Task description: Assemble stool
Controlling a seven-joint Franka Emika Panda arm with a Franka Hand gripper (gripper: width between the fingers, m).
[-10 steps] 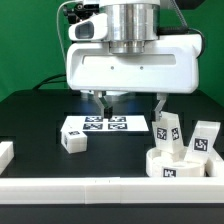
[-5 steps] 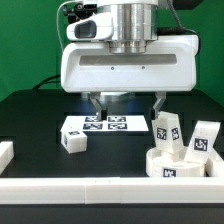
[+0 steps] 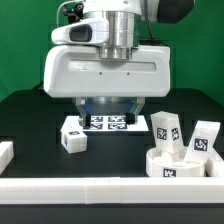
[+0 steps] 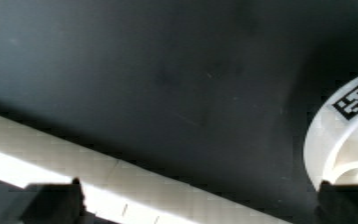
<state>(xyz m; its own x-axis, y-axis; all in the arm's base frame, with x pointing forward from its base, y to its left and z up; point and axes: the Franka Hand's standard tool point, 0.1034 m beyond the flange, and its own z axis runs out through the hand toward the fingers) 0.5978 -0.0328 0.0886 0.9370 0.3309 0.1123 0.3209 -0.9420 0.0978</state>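
A white Franka arm hangs over a black table, its large gripper point(image 3: 109, 106) low above the middle of the table. Both jaws show below the hand's body in the exterior view. In the wrist view two dark fingertips show well apart with only bare table and the white border rail between them, so the jaws appear open and empty.

The stool is partly assembled. The round white seat point(image 3: 180, 165) lies flat near the table's front edge, toward the exterior view's right corner, and its rim shows in the wrist view too. Two tagged blocky legs, one point(image 3: 165, 128) and another point(image 3: 203, 138), stand fixed in the seat. A third leg point(image 3: 72, 137) sits alone toward the exterior view's left, well apart from the seat. The marker board point(image 3: 105, 124) lies flat behind it, under the gripper. A white border rail point(image 3: 90, 190) runs along the front edge.

As far as the pictures show, two legs are joined to the seat and nothing is held. The assembly seems well along: only the third leg is yet to be picked up and fixed to the seat.
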